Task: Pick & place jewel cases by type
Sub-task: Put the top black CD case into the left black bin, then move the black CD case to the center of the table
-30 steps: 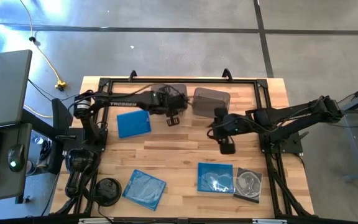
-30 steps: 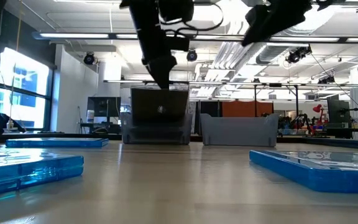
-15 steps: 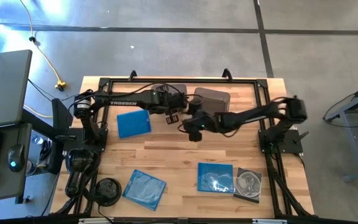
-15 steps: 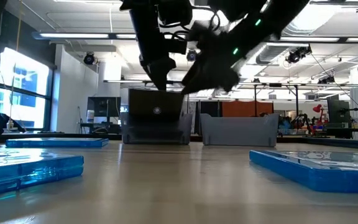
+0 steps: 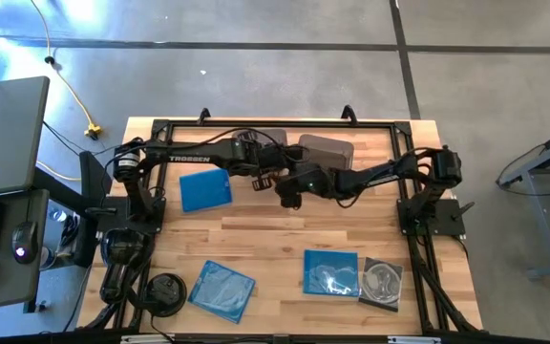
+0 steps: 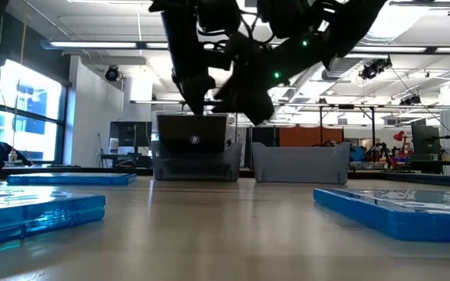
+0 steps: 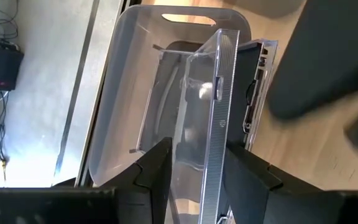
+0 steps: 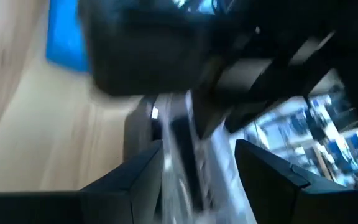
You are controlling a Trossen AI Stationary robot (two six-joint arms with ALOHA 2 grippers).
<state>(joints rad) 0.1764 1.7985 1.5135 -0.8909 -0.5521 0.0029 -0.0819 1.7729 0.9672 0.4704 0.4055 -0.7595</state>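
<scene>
Left tool point(image 7: 194, 180) grips a thin dark square jewel case point(image 7: 219, 118) upright over the smoky grey plastic bin point(image 7: 114, 124), upper centre; the open right tool point(image 5: 289, 196) has swung alongside, crowding the drop.

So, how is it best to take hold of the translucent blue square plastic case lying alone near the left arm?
The blue case lies flat, its edges free. Probably best to come in low and tilted at one edge and pinch it across its thickness.
</scene>
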